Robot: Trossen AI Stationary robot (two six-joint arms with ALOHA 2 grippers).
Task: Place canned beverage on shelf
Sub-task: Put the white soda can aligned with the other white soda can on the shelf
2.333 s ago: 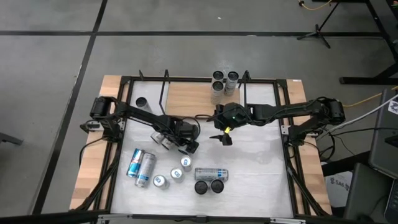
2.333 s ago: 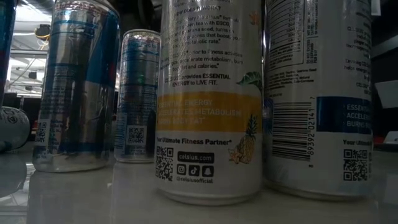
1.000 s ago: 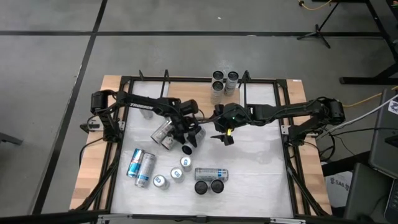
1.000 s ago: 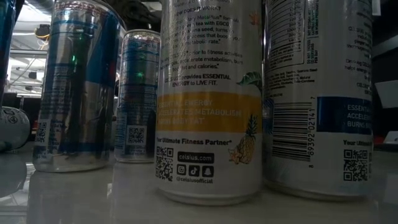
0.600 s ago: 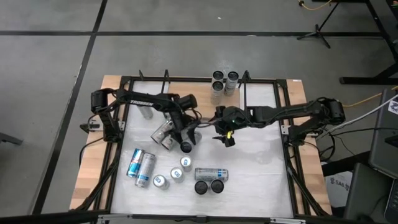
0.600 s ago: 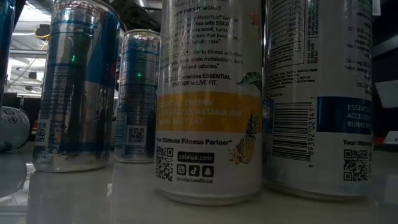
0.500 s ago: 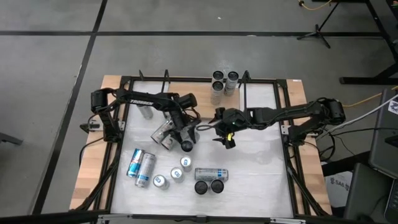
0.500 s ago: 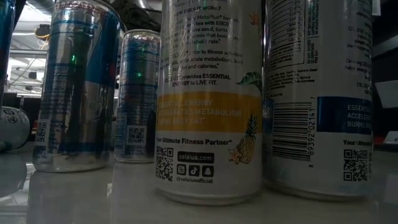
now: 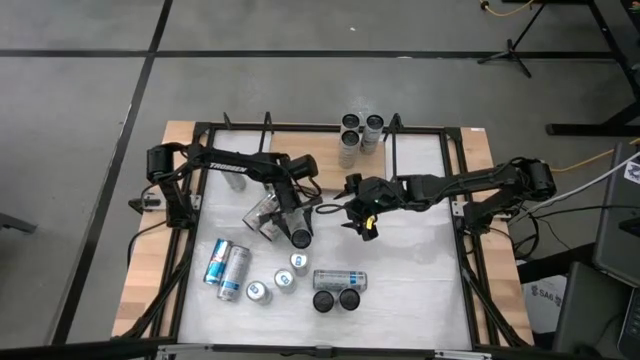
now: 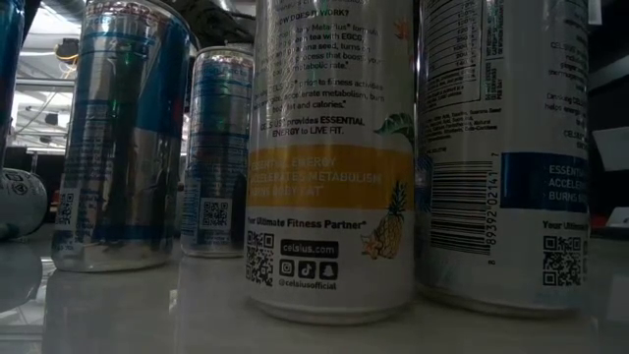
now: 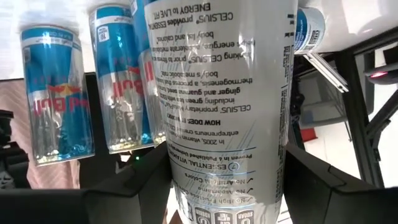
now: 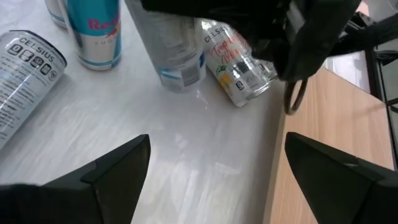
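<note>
From above, the left pincer [image 9: 296, 225] holds a white can [image 9: 299, 234] over mid-counter, the right pincer [image 9: 362, 226] spread nearby; its wrist view shows fingers [image 11: 124, 193] pinching the smooth, rigid, likely slippery can mid-body, the best hold.

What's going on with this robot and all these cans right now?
The left gripper is shut on a white Celsius can, holding it above the white tabletop near the middle. The right gripper waits open just beside it, holding nothing. Other cans stand or lie at the near side. The wooden shelf at the far edge already carries a few cans.
</note>
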